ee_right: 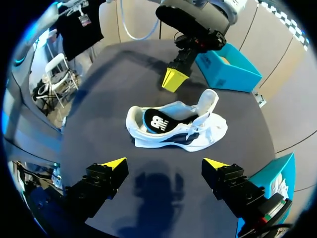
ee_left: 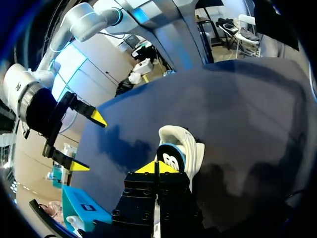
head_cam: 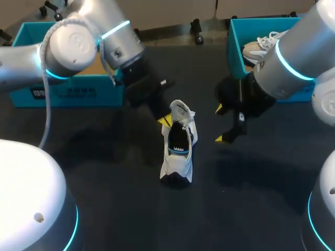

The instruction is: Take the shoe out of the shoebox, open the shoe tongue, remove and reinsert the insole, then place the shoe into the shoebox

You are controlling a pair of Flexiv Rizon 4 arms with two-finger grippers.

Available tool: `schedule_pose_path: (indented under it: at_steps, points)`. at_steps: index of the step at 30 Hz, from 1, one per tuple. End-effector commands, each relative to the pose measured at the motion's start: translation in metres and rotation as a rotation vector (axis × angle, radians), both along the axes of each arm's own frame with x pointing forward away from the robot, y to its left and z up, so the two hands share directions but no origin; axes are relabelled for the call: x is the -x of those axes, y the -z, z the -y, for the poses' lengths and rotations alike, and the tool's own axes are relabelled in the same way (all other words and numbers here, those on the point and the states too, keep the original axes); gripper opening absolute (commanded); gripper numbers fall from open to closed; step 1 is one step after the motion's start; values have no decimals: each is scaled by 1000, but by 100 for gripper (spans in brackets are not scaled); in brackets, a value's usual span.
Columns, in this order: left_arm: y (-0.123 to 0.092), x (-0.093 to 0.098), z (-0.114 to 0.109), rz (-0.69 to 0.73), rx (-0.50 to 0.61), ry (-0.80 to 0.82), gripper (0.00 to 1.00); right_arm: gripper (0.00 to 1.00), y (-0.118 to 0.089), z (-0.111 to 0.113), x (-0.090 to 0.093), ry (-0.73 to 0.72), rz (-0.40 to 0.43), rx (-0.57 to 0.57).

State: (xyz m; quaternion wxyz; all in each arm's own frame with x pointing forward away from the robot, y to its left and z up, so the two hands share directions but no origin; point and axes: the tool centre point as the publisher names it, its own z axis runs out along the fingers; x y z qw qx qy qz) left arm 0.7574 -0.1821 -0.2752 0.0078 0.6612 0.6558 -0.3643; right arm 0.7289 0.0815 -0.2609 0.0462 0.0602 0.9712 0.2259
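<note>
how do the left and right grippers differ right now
The left gripper has its jaws shut, yellow tips together; the right gripper has its jaws wide open. The left gripper is close by the raised tongue of the shoe; the right gripper hangs farther off on the shoe's other side. Both hold nothing.

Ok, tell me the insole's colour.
The insole is black with a blue rim, clearest in the right wrist view.

White sneaker (head_cam: 177, 159) stands upright on its sole — tongue (head_cam: 181, 111) pulled open, dark insole (head_cam: 178, 140) inside — near the open teal shoebox (head_cam: 78, 90), outside it.
</note>
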Motion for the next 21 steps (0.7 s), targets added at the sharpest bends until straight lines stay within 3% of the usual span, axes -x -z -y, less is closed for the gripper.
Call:
schedule_pose_path:
  at_steps: [1,11,16,21]
  points:
    - [-10,-7,0,19,-132,77,0,100,-23,19,12,15,-7,-6]
    - [-19,-10,10,-26,-116,61,0,100,-48,33,19,50,-32,18]
    - [-19,-10,10,-26,-116,61,0,100,-68,41,21,-26,17,133]
    - [-19,-10,10,-26,-116,61,0,100,-88,49,24,-71,2,224]
